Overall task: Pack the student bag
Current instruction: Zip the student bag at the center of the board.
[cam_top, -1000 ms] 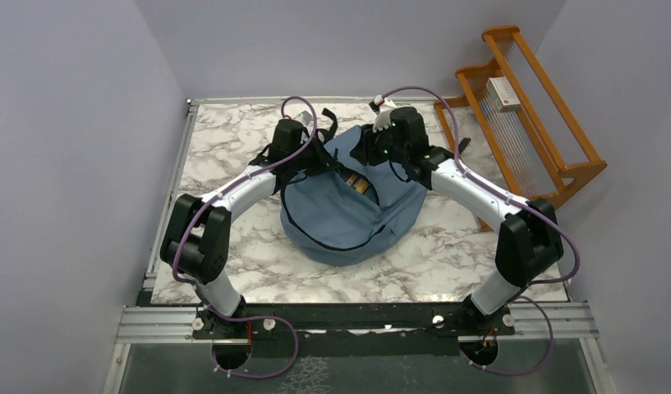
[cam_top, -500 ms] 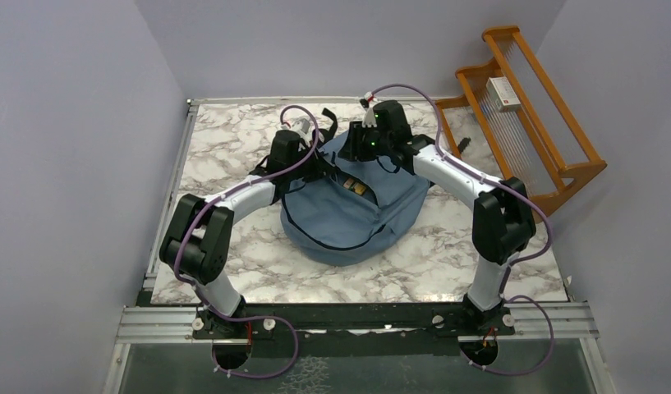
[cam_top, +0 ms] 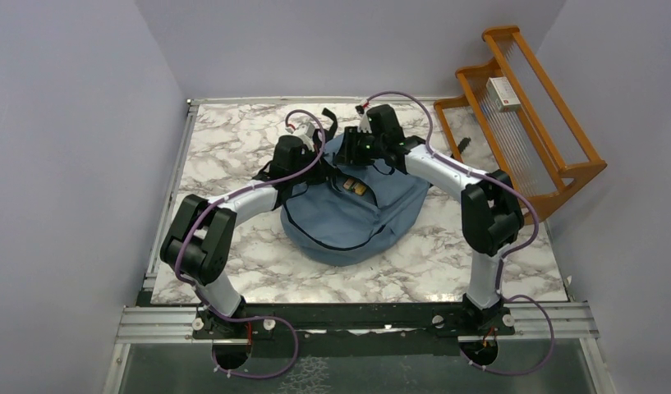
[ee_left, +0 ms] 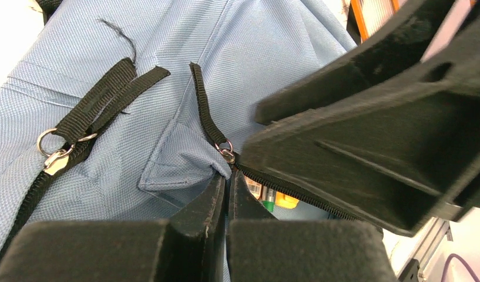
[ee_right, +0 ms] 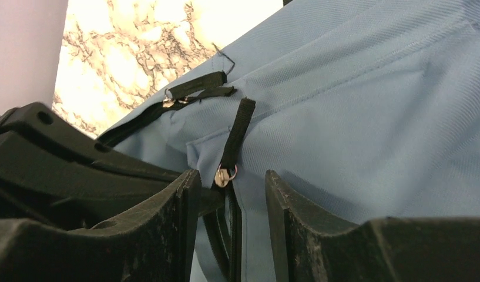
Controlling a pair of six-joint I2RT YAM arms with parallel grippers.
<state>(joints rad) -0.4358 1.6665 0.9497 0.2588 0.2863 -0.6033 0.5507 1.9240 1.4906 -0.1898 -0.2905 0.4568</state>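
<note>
The slate-blue student bag (cam_top: pixel 348 215) lies in the middle of the marble table (cam_top: pixel 233 139), its main zipper partly open. Yellow and green items (ee_left: pixel 274 200) show inside. My left gripper (ee_left: pixel 228 179) is shut, pinching the fabric edge of the bag's opening just below a zipper pull with a black strap (ee_left: pixel 203 108). My right gripper (ee_right: pixel 231 175) is open, its fingers (ee_right: pixel 189 182) standing on either side of the same strap (ee_right: pixel 237 132) and its metal ring, not touching it. From above, both grippers meet at the bag's far top: left (cam_top: pixel 319 168), right (cam_top: pixel 350 158).
A second zipper pull with a strap (ee_left: pixel 79 120) lies further left along the zipper. A wooden rack (cam_top: pixel 553 144) with a white box (cam_top: pixel 503 93) stands off the table's right rear corner. Grey walls close in the left and back.
The right arm swung left over the bag's top and its jaws widened around the zipper strap. The left gripper closed on the fabric edge and stayed put.
</note>
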